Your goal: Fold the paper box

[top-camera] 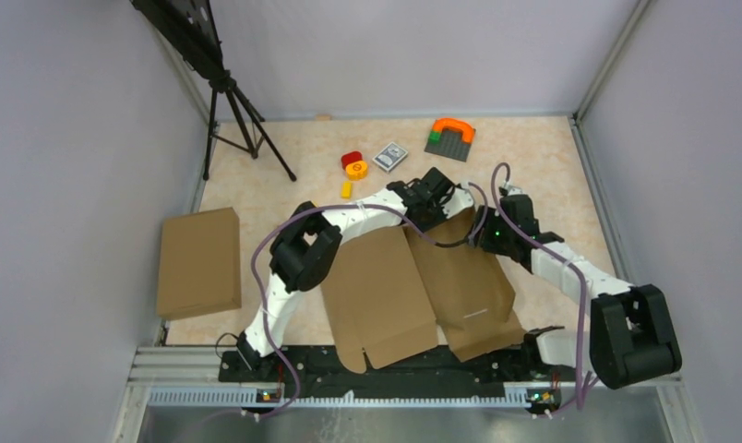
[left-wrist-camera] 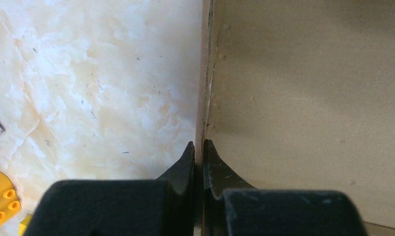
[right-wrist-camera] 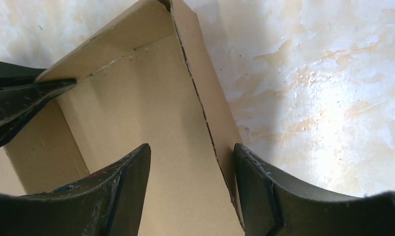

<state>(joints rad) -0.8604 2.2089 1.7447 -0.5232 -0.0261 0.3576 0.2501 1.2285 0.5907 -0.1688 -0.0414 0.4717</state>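
Now, step in hand: judged to be raising and creasing the far walls of the paper box (top-camera: 413,286), most of which lies flat as an unfolded sheet.
Paper box: on the table (top-camera: 552,157), with the arm bases at the box's near edge. Only its far end stands up, forming a corner in the right wrist view.
Left gripper (left-wrist-camera: 198,147): at the box's far edge, clenched on the thin rim of an upright wall, tips almost meeting with the card between them.
Right gripper (right-wrist-camera: 190,152): at the box's far right corner, released and spread. One finger (right-wrist-camera: 129,172) is inside the box and the other outside, straddling a side wall; contact cannot be told.
How to do it well: let the left pinch serve as the anchor. Close the right jaws low near the crease rather than at the rim, then turn the wall along its scored line so the card does not buckle.
Risk: the box's flat near end may slide, so a slow pull seems wise.
Around the box: a second folded carton (top-camera: 198,263) well apart on its left; toy blocks (top-camera: 353,164) beyond its far edge.
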